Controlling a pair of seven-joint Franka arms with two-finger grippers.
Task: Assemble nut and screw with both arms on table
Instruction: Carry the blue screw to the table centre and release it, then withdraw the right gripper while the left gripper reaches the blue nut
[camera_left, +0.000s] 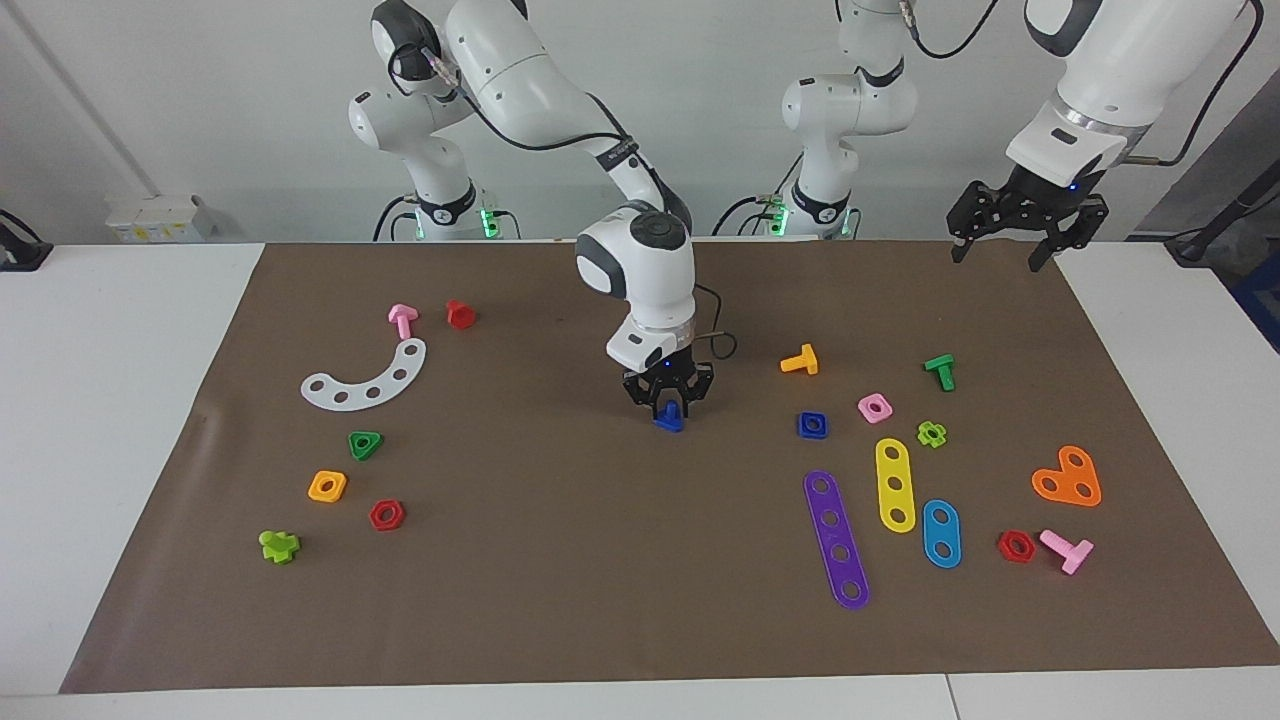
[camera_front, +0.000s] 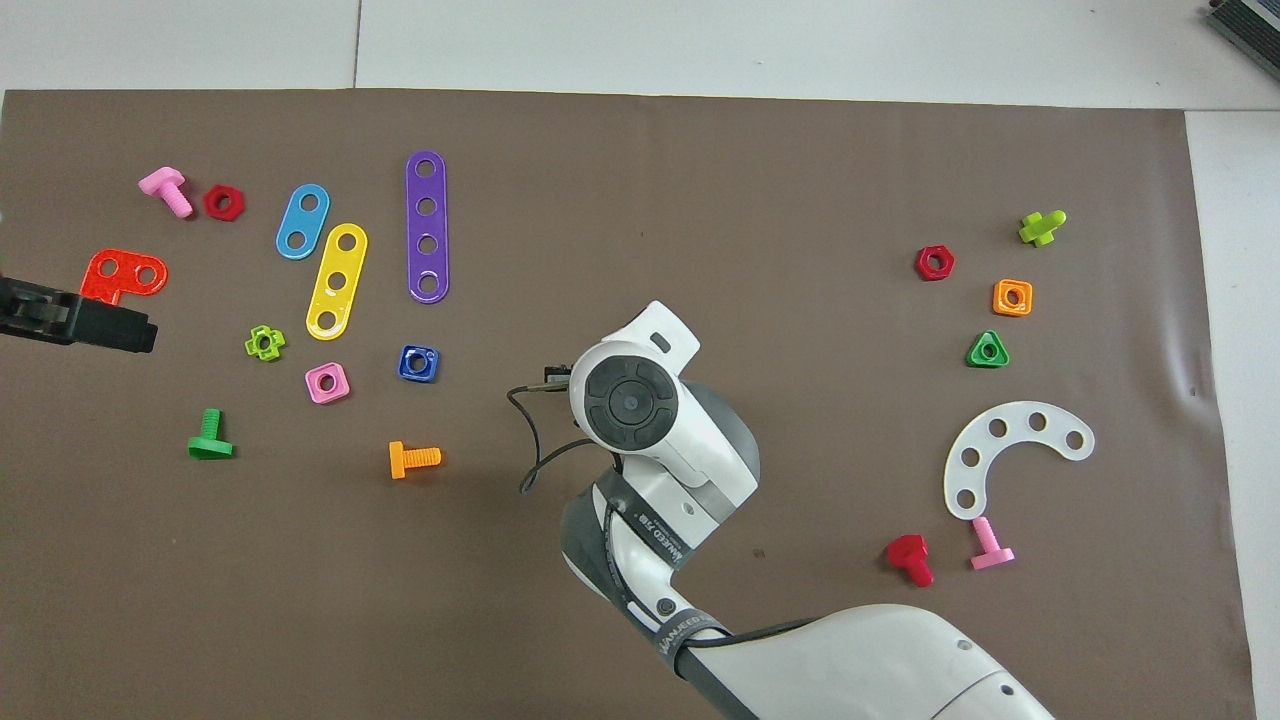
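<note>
**Set the blue screw down, then go for the nut**

In the middle of the brown mat (camera_left: 560, 600), your right hand (camera_left: 668, 408) is low over the blue screw (camera_left: 668, 421). The screw touches the mat or sits just above it. The fingers are right around the top of the screw, and you cannot tell if they grip it or have let go. From above, the right arm hides both.

The blue nut (camera_left: 812, 425) lies flat on the mat, beside the screw, toward the left arm's end of the bench (camera_left: 120, 400). A pink nut (camera_left: 875, 407) sits just beside it, so do not mix them up.

Your left hand (camera_left: 1013, 233) waits up high over the mat's corner, with its fingers spread wide and nothing in them.

To do this step well, it seems best to lift the right hand straight up and slowly, so the screw does not tip or roll. Then you could bring the left hand down over the blue nut and take it by two flat sides.
</note>
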